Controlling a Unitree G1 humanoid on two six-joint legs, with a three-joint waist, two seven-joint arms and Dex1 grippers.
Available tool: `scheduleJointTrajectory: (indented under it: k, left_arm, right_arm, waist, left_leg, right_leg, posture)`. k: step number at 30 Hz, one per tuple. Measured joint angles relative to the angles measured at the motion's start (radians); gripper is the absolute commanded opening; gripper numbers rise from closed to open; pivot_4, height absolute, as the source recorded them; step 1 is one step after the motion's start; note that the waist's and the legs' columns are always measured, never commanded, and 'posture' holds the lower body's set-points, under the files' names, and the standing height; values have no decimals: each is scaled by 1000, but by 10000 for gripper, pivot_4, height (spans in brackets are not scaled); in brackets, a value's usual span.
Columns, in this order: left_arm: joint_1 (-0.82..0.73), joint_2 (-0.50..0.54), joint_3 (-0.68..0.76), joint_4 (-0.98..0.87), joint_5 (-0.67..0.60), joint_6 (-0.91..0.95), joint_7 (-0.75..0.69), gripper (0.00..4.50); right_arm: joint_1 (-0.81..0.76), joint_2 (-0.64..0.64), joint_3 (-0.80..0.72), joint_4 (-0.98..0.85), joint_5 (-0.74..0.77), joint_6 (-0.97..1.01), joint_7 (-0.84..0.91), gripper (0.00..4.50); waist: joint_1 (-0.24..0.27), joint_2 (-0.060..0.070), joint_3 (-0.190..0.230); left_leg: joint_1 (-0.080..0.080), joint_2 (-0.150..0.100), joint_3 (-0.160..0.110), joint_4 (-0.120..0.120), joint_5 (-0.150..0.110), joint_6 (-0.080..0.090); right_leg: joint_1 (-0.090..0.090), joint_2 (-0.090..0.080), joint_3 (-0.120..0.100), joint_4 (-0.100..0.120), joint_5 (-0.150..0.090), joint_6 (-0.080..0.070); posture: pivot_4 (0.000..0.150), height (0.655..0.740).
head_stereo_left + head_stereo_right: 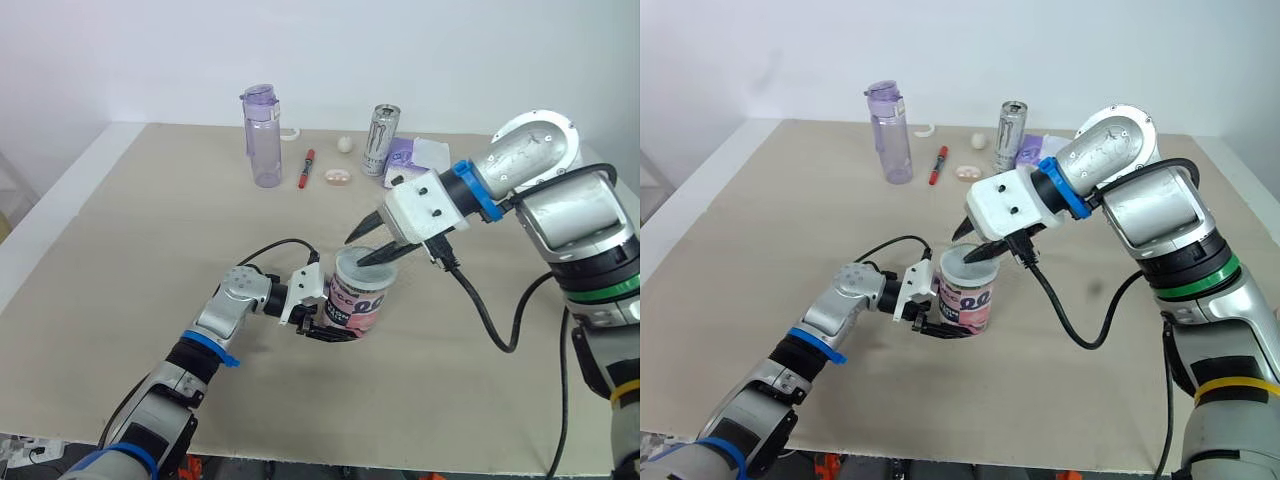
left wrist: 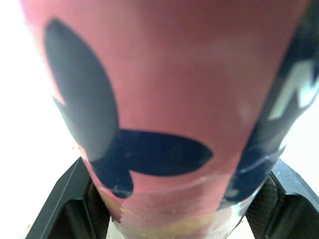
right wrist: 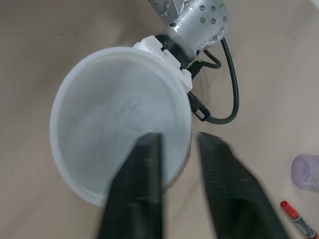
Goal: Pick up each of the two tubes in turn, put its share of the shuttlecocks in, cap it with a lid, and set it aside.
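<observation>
Fingers [image 2: 60,204] of my left gripper [image 1: 333,330] clamp the foot of the pink tube [image 1: 358,300], upright over the middle of the table [image 1: 120,260] with bare top to my left and in front, while my right gripper [image 1: 372,250] hangs over it, narrowly parted astride the rim of the frosted lid [image 3: 119,124]. That lid hides the inside, the tube's foot is lost behind my fingers, and I cannot tell whether my right tips touch the rim. My right arm's black cable [image 1: 490,320] droops near the tube; a purple bottle [image 1: 263,135], red marker [image 1: 306,168] and can [image 1: 381,140] stand well apart by the far edge.
</observation>
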Motion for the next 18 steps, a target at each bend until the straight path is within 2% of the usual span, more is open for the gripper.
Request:
scheduleJointTrajectory:
  k: [5,8,11,13,14,17,18]
  left_arm:
    - [0,0,0,0,0,1,-1,30636]
    - [0,1,0,0,0,2,-1,30636]
    - [0,2,0,0,0,2,-1,30636]
    - [0,2,0,0,0,2,-1,30636]
    - [0,3,-1,0,0,2,-3,30636]
    - [1,8,2,0,-1,3,-9,30636]
    - [0,9,2,0,-1,2,-7,30636]
  right_arm:
    - [-3,8,-17,7,5,14,-6,16316]
    - [-50,8,-100,30,43,73,-23,16316]
    - [-51,0,-119,33,51,89,-25,16316]
    - [-51,-14,-147,30,82,143,-27,16316]
    - [-38,-59,-221,-11,144,242,-30,16316]
    - [17,-80,-254,-101,214,328,-36,9947]
    - [75,-82,-264,-161,256,390,-51,5229]
  waist:
    - [0,0,0]
    - [0,0,0]
    - [0,0,0]
    - [0,0,0]
    - [0,0,0]
    - [0,-1,0]
    - [-1,0,0]
  left_leg:
    - [0,0,0,0,0,0]
    - [0,0,0,0,0,0]
    - [0,0,0,0,0,0]
    - [-1,0,0,0,0,0]
    - [-1,0,0,-1,0,0]
    - [0,1,-1,-2,0,0]
    - [0,1,-1,-2,0,0]
  right_leg:
    - [0,0,0,0,0,-1]
    - [0,0,0,0,0,0]
    - [0,0,0,0,0,-1]
    - [-1,0,0,0,-1,-2]
    - [-1,0,0,0,-1,-2]
    - [0,0,-1,0,-1,-2]
    - [0,0,-1,0,-2,-3]
  posture:
    - [1500,7400]
    - [1500,7400]
    - [1500,7400]
    - [1500,7400]
    - [1500,7400]
    - [1500,7400]
    - [1500,7400]
